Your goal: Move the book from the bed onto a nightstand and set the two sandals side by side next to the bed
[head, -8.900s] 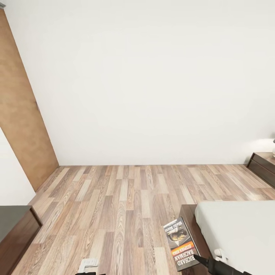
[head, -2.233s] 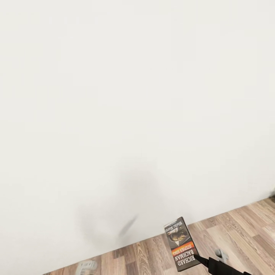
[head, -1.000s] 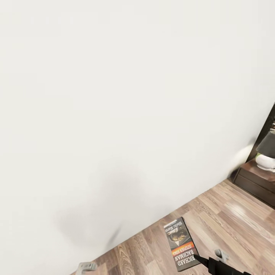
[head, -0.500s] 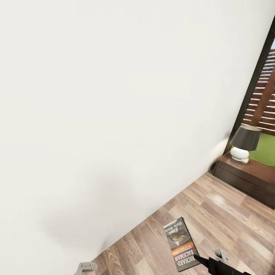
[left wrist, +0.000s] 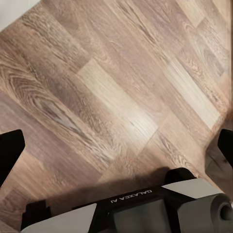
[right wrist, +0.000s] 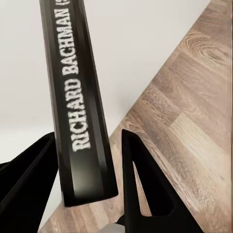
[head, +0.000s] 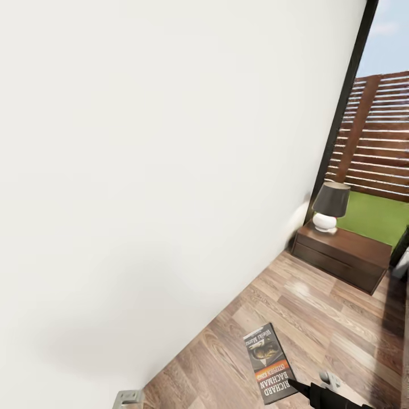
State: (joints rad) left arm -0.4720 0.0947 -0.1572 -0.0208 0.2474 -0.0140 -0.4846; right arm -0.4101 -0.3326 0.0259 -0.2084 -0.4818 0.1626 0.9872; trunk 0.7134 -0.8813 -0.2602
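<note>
The book [head: 270, 363], dark with an orange band and white "Richard Bachman" lettering, hangs above the wood floor. My right gripper [head: 300, 388] is shut on its lower edge. In the right wrist view the book's spine [right wrist: 80, 97] stands between the two black fingers [right wrist: 145, 189], which press on it from both sides. A dark-brown nightstand [head: 346, 258] stands ahead to the right, against the white wall by the window. My left gripper [left wrist: 116, 145] is open over bare floor, and its grey tip [head: 128, 397] shows low in the head view. The sandals are out of view.
A lamp [head: 329, 205] with a dark shade and white base sits on the nightstand's left end. A white wall [head: 142, 170] runs close along my left. A tall dark-framed window [head: 375, 136] shows fence and grass. Wood floor [head: 318, 307] stretches between me and the nightstand.
The camera has swung to the right: the wall slid left, and the nightstand, lamp and window came further into view. The book stays in my right gripper at the same spot.
</note>
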